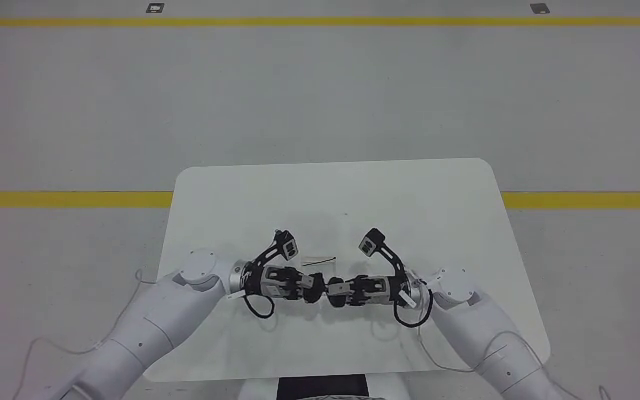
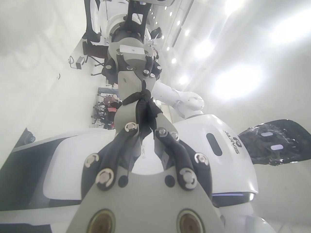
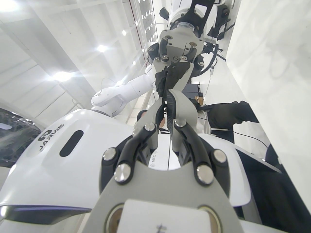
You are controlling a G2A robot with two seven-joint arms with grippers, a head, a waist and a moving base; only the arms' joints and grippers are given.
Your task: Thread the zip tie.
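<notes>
A white table (image 1: 440, 200) with rounded corners is standing on a pale grey floor. Two white robot arms are hanging over its near part, one coming in from the left and one from the right. They are meeting tip to tip above the near middle of the table.

The left gripper (image 2: 145, 109) is pointing right, and its two fingers are clenching together at the tips. Black wrapping (image 2: 145, 120) is covering the finger pads and bunching up where the tips meet, so anything pinched there is hiding under it.

The right gripper (image 3: 167, 101) is pointing left. Its two fingers are likewise pressing together at the tips, with ribbed black pads facing each other and a narrow slit showing between them farther back. The tips of the two grippers are touching or nearly touching, and which cannot be told.

One zip tie (image 1: 318, 262) is showing from above as a thin black strand. It is running left to right just on the far side of the meeting fingertips. Whether it is lying on the table or being held up cannot be told.

Counted: one table, two arms, two grippers, one zip tie.

On the floor, two yellow lines (image 1: 80, 199) are running left to right. One is level with the table's far part and the other is much farther off. Two small dark squares (image 1: 155, 8) are sitting beyond the farther line.
</notes>
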